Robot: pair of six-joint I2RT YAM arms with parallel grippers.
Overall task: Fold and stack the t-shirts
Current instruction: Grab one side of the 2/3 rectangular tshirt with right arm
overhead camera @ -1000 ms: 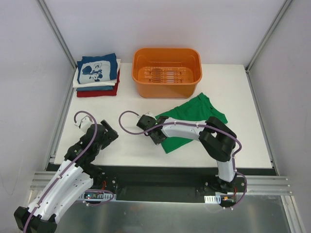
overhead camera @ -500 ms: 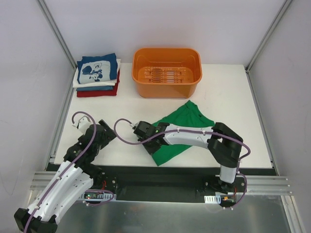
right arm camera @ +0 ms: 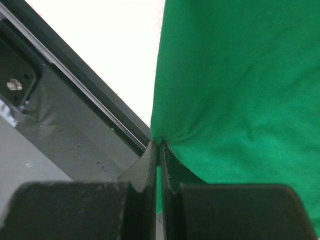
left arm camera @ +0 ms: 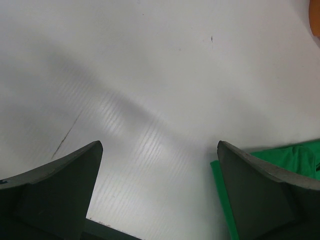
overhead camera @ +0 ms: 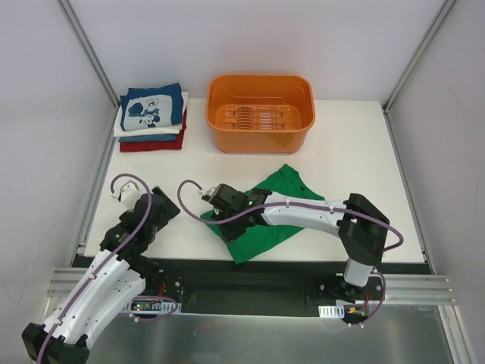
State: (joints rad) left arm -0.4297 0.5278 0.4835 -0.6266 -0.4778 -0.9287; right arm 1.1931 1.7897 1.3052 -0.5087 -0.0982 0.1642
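The bright green t-shirt (overhead camera: 267, 220) lies crumpled on the white table near its front edge, under my right arm. My right gripper (overhead camera: 225, 214) is shut on a pinch of its cloth at the shirt's left end; in the right wrist view the jaws (right arm camera: 159, 150) clamp the green shirt (right arm camera: 240, 90). My left gripper (overhead camera: 164, 206) is open and empty, left of the shirt, over bare table; a green edge (left arm camera: 222, 195) shows by its right finger. A stack of folded shirts (overhead camera: 152, 117), navy cartoon print on top, then white, blue-grey and red, sits at the far left.
An orange plastic tub (overhead camera: 260, 111) stands at the back centre. The table's front edge and black rail (overhead camera: 250, 267) lie just below the shirt. Metal frame posts stand at both back corners.
My right gripper has dragged the green shirt left and toward the front edge. My left gripper has shifted slightly.
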